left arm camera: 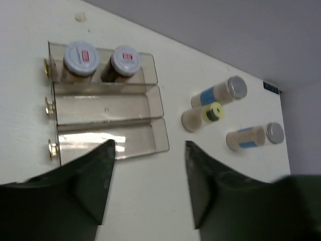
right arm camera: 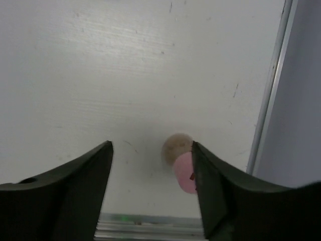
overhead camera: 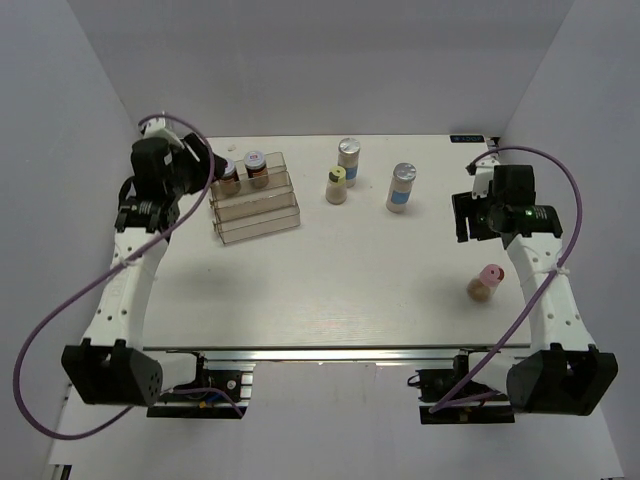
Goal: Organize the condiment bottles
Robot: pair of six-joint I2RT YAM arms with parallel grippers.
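Since two white-lidded jars (left arm camera: 80, 57) sit side by side in the top tier of the clear stepped rack (left arm camera: 105, 108), I'd call this about a third done, with four jars to go. The rack is toward the back left corner of the worktop (overhead camera: 300, 290); its middle and bottom tiers hold nothing.

Left gripper (left arm camera: 149, 150) hangs above the rack's low front side, jaws apart, nothing between them. Right gripper (right arm camera: 150, 148) hovers near the right edge, jaws wide, also carrying nothing.

Pink-lidded jar (right arm camera: 181, 165) stands by the right edge toward the near side. In the wrist view it shows just beside the right finger, but it is down on the worktop, not gripped. Fetching it looks like the step in hand: the right arm must centre over the lid, drop, then close.

Yellow-lidded jar (left arm camera: 210, 111) and two white jars (left arm camera: 220, 93) stand grouped near the back edge, around the middle. The yellow one is just beside a white one, so finger room there is tight. The pink jar is well apart from the rack, so it likely needs a long reach or a handover.
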